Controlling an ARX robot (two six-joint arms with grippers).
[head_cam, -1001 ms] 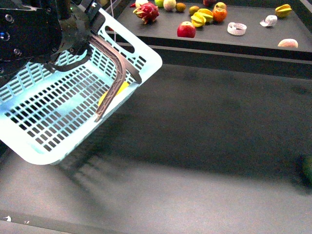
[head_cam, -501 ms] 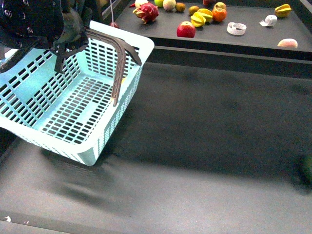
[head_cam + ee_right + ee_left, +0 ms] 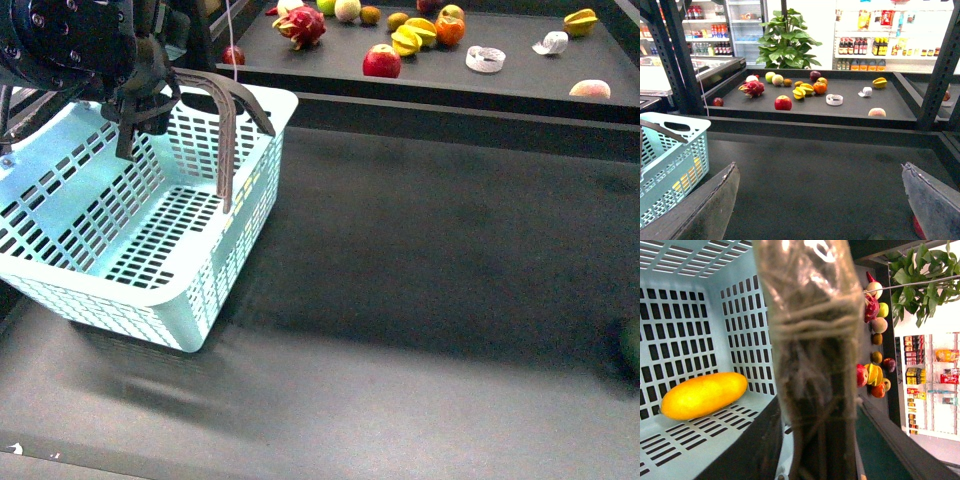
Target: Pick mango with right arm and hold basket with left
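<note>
The pale turquoise basket (image 3: 150, 300) is at the left of the dark table, nearly level. My left gripper (image 3: 140, 100) is opening at one of its grey-brown handles (image 3: 228, 130). That taped, twine-wrapped handle (image 3: 812, 340) fills the left wrist view. The yellow-orange mango (image 3: 704, 395) lies on the basket's slotted floor against a wall. In the front view the basket's walls mostly hide it. My right gripper (image 3: 820, 200) is open over bare table, with nothing between its fingers (image 3: 710, 210), and the basket (image 3: 670, 165) is off to its side.
A raised shelf (image 3: 520, 85) at the back holds a red apple (image 3: 382, 62), a dragon fruit (image 3: 303, 25), a starfruit (image 3: 410, 40), an orange (image 3: 450, 30), a tape roll (image 3: 486, 58) and other fruit. A green object (image 3: 630, 345) sits at the table's right edge.
The basket has swung from steeply tilted to nearly level and settled lower at the left. My left gripper, still on the handle, has shifted with it.
</note>
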